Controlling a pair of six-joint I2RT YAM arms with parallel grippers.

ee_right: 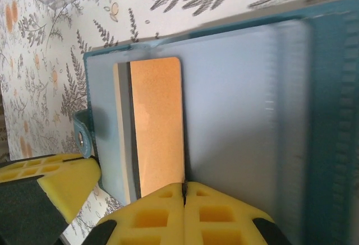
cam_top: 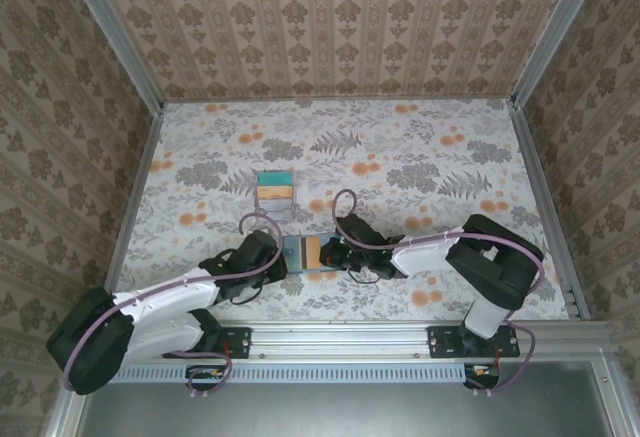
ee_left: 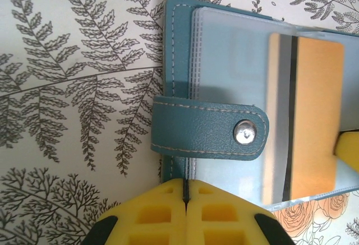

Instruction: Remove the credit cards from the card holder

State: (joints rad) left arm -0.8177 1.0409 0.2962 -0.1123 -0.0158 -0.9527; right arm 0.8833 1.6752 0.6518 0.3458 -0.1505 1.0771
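The floral tabletop (cam_top: pixel 400 157) is carrying the open card holder (cam_top: pixel 293 255) at the middle of its near edge, between the left gripper (cam_top: pixel 281 257) and the right gripper (cam_top: pixel 327 254). From the left wrist, yellow fingers (ee_left: pixel 157 214) are pinching the holder's edge. From the right wrist, fingers (ee_right: pixel 219 217) are clamping the slotted orange card (ee_right: pixel 160 121).

Right wrist view: the card holder (ee_right: pixel 241 88) blurs toward the right and runs off the frame's right edge; the orange card (ee_right: pixel 157 121) has its lower end hidden behind the right gripper (ee_right: pixel 184 194). Top view: the tray (cam_top: pixel 274 188) contents, upper centre, are too small to tell
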